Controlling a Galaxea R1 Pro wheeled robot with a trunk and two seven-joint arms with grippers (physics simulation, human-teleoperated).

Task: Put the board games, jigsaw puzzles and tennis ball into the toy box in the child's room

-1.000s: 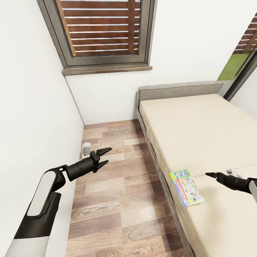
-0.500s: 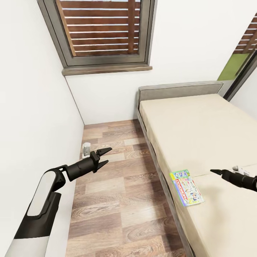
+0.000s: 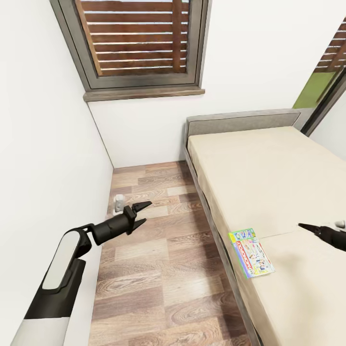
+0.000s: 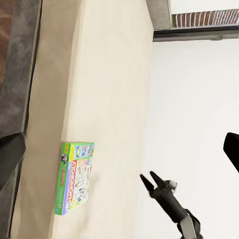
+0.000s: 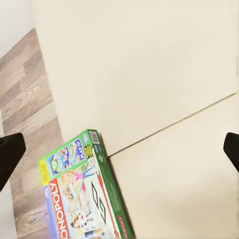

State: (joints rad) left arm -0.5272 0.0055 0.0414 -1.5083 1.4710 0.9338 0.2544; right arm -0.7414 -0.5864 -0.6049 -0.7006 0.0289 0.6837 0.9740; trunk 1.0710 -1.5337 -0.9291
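right gripper (image 3: 307, 227) cut off past the fingertips by the head view's edge, spread of its jaws unreadable there; monopoly box (image 5: 82, 194) clipped at the lower edge between the jaws in the right wrist view; small white thing by the left gripper (image 3: 141, 213) is the arm's own wrist camera.

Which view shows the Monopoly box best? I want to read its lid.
The right wrist view: the Monopoly box is closest there, its lettering legible, though cropped. The head view and left wrist view show it whole but small, on the bed.
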